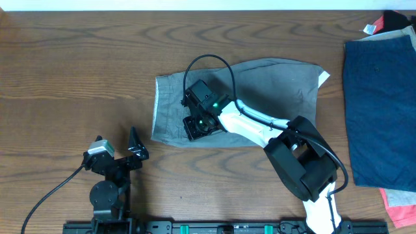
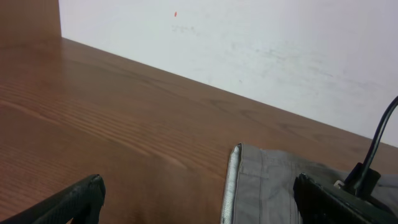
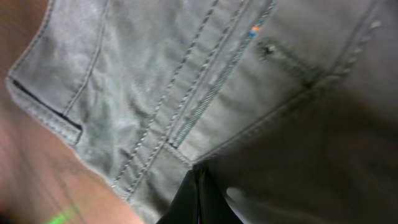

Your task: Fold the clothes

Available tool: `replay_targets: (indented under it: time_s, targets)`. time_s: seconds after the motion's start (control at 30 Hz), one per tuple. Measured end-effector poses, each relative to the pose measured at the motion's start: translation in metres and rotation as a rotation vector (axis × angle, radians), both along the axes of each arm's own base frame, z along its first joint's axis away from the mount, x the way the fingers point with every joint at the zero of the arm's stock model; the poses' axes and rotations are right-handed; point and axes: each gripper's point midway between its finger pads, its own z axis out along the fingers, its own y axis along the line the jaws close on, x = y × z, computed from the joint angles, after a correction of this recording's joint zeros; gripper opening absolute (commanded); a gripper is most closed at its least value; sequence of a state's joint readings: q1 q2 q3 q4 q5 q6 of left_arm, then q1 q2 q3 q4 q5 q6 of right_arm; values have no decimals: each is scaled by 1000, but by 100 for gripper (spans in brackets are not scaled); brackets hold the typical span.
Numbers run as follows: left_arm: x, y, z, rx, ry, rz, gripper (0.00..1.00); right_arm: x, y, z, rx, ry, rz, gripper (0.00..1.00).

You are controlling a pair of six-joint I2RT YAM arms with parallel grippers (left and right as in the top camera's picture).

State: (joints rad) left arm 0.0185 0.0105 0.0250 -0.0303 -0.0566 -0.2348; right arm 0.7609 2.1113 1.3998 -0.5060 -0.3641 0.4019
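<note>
The grey-khaki shorts [image 1: 273, 97] lie flat in the middle of the table, waistband to the left. My right gripper [image 1: 197, 125] is low over their front left part. In the right wrist view its fingers [image 3: 199, 196] are shut together on a fold of the grey shorts [image 3: 155, 81], close to the stitched seams. My left gripper [image 1: 123, 151] is open and empty near the table's front left, apart from the cloth. In the left wrist view the gripper [image 2: 199, 208] faces the shorts' waistband edge [image 2: 235, 180].
Navy blue shorts [image 1: 380, 110] lie at the right side of the table. A red piece [image 1: 398, 200] shows at the front right, and red and black cloth [image 1: 395, 19] at the back right corner. The right arm's cable [image 1: 208, 62] loops over the grey shorts.
</note>
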Motion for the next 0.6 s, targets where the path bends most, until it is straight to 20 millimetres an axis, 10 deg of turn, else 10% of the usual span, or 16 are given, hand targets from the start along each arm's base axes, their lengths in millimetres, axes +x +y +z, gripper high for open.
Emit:
replay_targets:
  time_s: [0.6]
  targets:
    - [0, 0, 0, 0, 0, 0, 98, -29, 18, 16, 3, 76, 64, 1]
